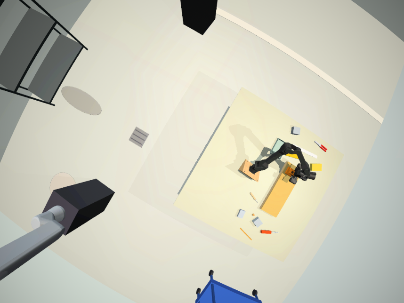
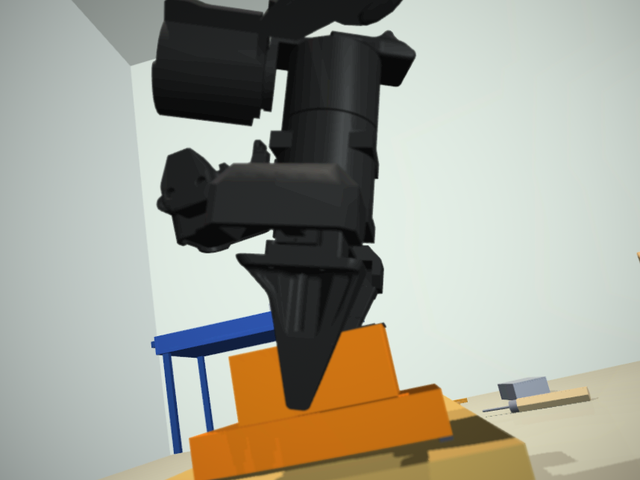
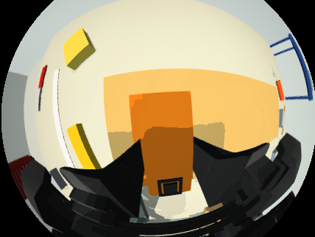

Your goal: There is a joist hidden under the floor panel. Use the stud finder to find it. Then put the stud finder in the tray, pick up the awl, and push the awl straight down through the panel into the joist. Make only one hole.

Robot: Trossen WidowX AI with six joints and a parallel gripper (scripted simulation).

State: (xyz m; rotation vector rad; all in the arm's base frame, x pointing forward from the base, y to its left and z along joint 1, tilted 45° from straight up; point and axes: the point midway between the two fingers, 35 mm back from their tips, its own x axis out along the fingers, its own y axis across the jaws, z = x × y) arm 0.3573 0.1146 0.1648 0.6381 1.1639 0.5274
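My gripper (image 1: 291, 172) (image 2: 299, 399) (image 3: 163, 138) is shut on the orange stud finder (image 2: 364, 361) (image 3: 165, 110), its fingers on either side of the upper body. The stud finder is upright over the far end of the orange-yellow floor panel (image 1: 278, 201) (image 2: 483, 464) (image 3: 239, 103); its base is at or just above the surface, and I cannot tell if they touch. A small dark display (image 3: 170, 187) shows on top, with no clear light. The awl (image 1: 253, 196) (image 2: 553, 399), with a tan handle, lies beside the panel. The pale green tray (image 1: 278, 144) is partly behind the arm. The joist is hidden.
A yellow block (image 1: 315, 167) (image 3: 77, 46), a yellow bar (image 1: 292, 156) (image 3: 75, 136) and a white strip (image 1: 309, 152) lie near the panel's far end. Grey blocks (image 1: 295, 130) (image 1: 241, 213) (image 1: 257, 222) and an orange-handled screwdriver (image 1: 265, 231) lie farther out.
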